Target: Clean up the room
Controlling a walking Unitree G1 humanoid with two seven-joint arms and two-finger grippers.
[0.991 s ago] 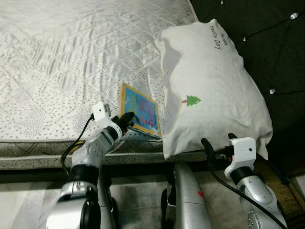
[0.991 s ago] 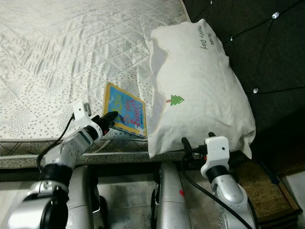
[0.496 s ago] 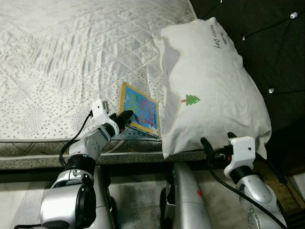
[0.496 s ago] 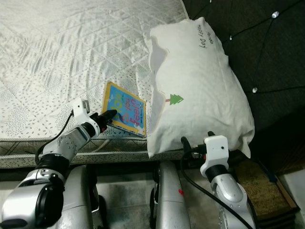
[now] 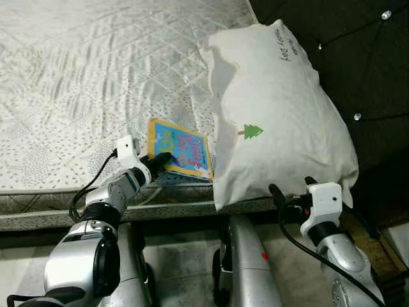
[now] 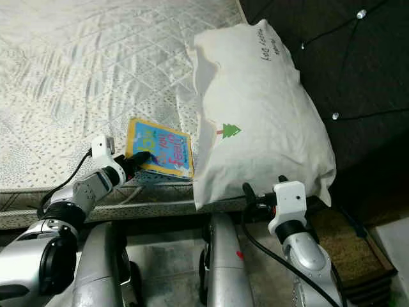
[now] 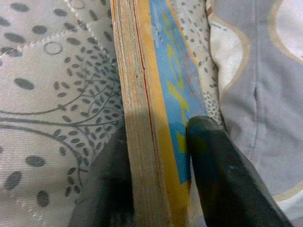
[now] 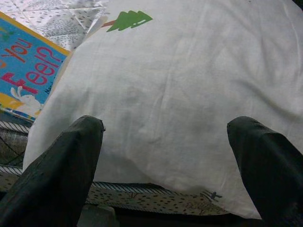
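White quilted mattress (image 5: 83, 77), big white pillow with green tree print (image 5: 281, 128) right. Blue-and-yellow picture book (image 5: 181, 149) at near edge, touching pillow. My left gripper (image 5: 161, 160) clamped on book's near corner: squeeze firm, lower onto mattress. My right gripper (image 8: 165, 156) spread wide before pillow.

Glossy cardboard book (image 5: 179, 148), matt cloth pillow (image 5: 281, 121), quilted fabric mattress (image 5: 89, 70).

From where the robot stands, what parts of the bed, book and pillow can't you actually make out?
- Book: its far edge slips under the pillow in the eye views; its title is cut off in the right wrist view.
- Left gripper: the lower finger lies in shadow beneath the book in the left wrist view.
- Handwriting on the pillow: too small to read.
- Right gripper: open before the pillow; what lies behind the pillow is hidden.
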